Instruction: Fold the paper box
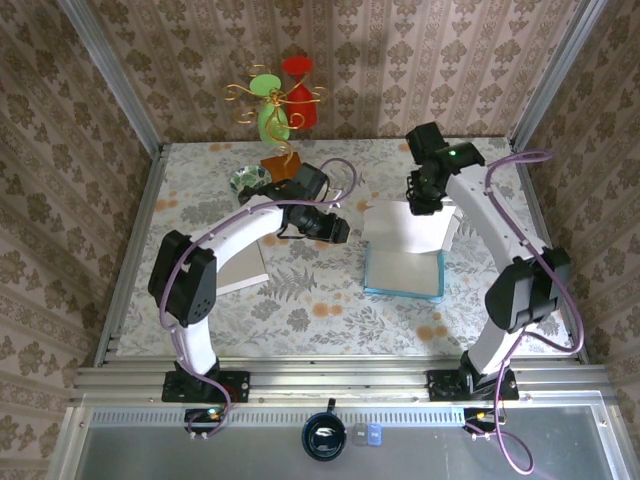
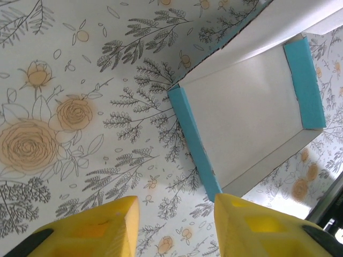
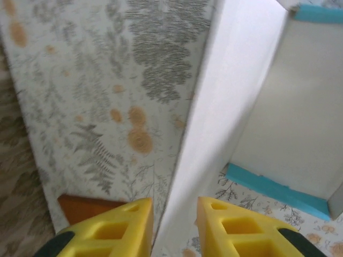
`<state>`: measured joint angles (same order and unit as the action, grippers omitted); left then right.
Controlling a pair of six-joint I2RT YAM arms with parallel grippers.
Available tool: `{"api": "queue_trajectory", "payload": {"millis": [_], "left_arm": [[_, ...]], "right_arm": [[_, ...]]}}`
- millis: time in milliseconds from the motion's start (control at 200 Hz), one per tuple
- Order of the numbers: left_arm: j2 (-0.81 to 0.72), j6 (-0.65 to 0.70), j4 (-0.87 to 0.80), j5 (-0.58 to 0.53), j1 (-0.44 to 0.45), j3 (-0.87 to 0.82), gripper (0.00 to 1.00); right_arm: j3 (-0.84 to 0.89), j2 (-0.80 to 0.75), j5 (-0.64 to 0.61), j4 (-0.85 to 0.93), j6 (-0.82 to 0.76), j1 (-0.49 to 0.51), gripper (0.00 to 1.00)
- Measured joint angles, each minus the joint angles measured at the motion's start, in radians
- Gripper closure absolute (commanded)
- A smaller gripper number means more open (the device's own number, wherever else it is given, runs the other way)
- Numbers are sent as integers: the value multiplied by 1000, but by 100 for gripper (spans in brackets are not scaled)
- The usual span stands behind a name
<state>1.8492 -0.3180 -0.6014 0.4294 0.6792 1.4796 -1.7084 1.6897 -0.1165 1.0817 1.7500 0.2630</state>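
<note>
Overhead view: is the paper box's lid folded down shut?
No, the white lid stands raised at the far edge of the blue-edged tray, leaving the tray's inside uncovered.

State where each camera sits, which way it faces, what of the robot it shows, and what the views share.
Top external: fixed above and behind the arms, facing down at the table; both arms, the left gripper and right gripper show.
Left wrist: on the left arm, facing down at the paper box; its yellow fingers show below.
Right wrist: on the right arm, facing along the box's white flap, which runs between its parted fingers.
Shared: all views show the box.
</note>
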Motion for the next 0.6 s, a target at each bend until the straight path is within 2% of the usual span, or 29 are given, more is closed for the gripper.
{"api": "queue_trajectory", "payload": {"millis": [85, 160, 315, 445, 600], "left_arm": [[5, 37, 13, 8, 2, 1, 55], [5, 84, 43, 23, 2, 1, 54], [5, 172, 158, 68, 2, -4, 54], [11, 223, 211, 85, 2, 1, 54], [65, 278, 232, 96, 6, 53, 54]], "right_arm": [[16, -53, 3, -54, -122, -26, 66], [57, -119, 36, -132, -283, -68, 60], [212, -287, 202, -280, -709, -208, 55], [320, -409, 299, -267, -1038, -325, 54], [452, -485, 330, -212, -1304, -398, 54]]}}
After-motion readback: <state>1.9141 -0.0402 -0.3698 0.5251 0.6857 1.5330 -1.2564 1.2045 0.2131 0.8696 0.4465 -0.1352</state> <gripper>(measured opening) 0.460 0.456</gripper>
